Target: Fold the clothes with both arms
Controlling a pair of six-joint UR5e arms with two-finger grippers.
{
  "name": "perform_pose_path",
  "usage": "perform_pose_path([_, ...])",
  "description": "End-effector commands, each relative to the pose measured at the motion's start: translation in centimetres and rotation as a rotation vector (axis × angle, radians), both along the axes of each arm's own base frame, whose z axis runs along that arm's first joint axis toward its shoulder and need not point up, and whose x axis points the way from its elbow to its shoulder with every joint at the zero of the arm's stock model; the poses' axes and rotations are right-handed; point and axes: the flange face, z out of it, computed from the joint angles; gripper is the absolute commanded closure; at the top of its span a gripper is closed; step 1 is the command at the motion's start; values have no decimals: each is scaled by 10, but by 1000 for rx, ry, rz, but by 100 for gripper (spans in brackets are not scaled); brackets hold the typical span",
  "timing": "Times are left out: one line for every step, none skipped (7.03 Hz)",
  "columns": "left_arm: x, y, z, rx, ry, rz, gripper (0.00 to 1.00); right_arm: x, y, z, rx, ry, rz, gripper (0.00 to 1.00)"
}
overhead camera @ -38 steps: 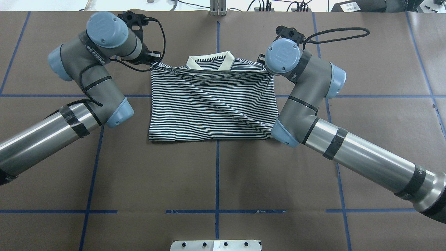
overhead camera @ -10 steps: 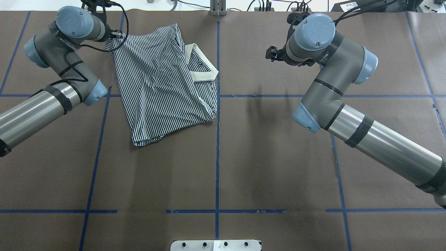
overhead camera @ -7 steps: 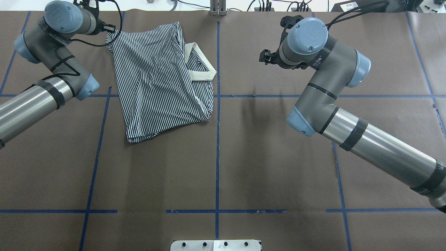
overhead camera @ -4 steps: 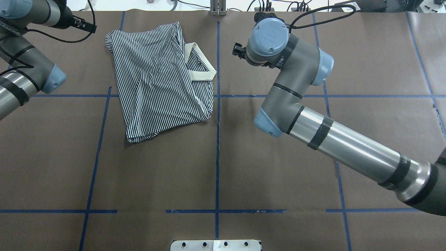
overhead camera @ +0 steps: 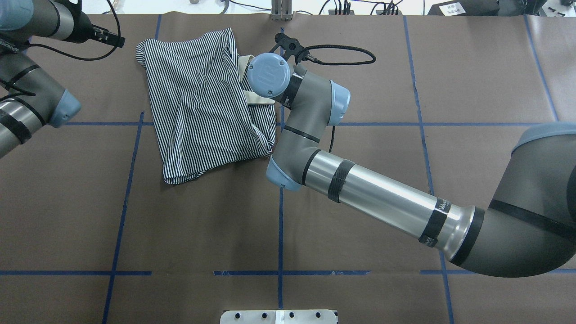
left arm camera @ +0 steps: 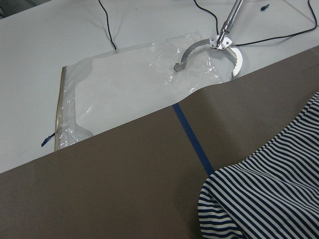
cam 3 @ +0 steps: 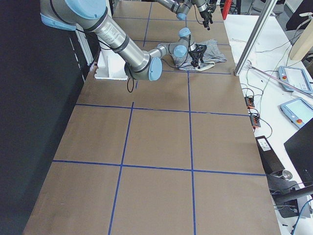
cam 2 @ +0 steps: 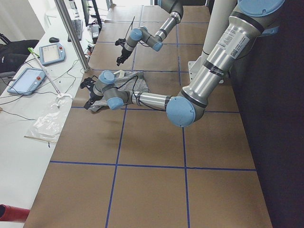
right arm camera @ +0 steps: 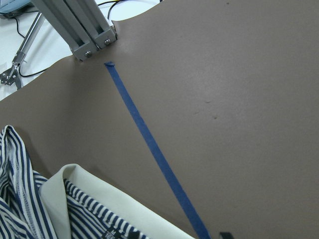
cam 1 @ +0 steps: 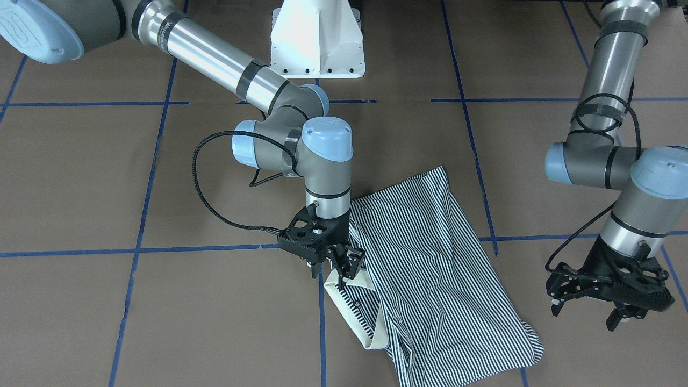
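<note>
A: Overhead view. The polo shirt (overhead camera: 202,103) is folded and flat on the brown-papered table (overhead camera: 202,225). It lies in the far half, just to the robot's left of the centre tape line (overhead camera: 280,216). The right arm (overhead camera: 382,202) reaches across to it. Its wrist cap covers part of the cream collar (overhead camera: 260,98) and part of the gripper.

B: The front-facing view fills that in. The right gripper (cam 1: 346,266) points down at the collar's tip, at or just above the cloth; contact is unclear. The fingers look bunched from this angle, so I cannot tell if they are parted or together.

A: Left gripper?

B: The left gripper (cam 1: 586,314) hangs over bare paper off the shirt's far-left corner, near it but apart. Its fingers are spread wide, with nothing between them.

A: Wrist cameras?

B: Left wrist shows a rounded striped edge low right. Past the paper's edge it shows a clear plastic bag (left arm camera: 134,84) and a metal claw tool (left arm camera: 219,45) on a white surface. Right wrist shows the collar and tape line close up.

A: Shirt's heading?

B: The long axis runs from the far edge toward the robot, with the near end leaning to the robot's right. The stripes follow it. The collar sits on the right-hand long edge, in the far half, and opens toward the centre line.
</note>
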Motion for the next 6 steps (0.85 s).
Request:
perform_pose_path([5,3,1,-1,0,7,0,-20,7,8,3,16,42,30])
perform_pose_path([8,3,1,-1,0,11,0,-23,8,14,-1,25,43,30])
perform_pose_path([8,3,1,-1,0,11,0,-26,8,20,-4,40,46,30])
perform_pose_path([8,3,1,-1,0,11,0,-27,9,20,-4,40,44,30])
perform_pose_path([8,3,1,-1,0,11,0,-28,11,20,-4,40,44,31])
perform_pose_path([9,4,1,-1,0,12,0,-30,13,17,-1,33,56,36])
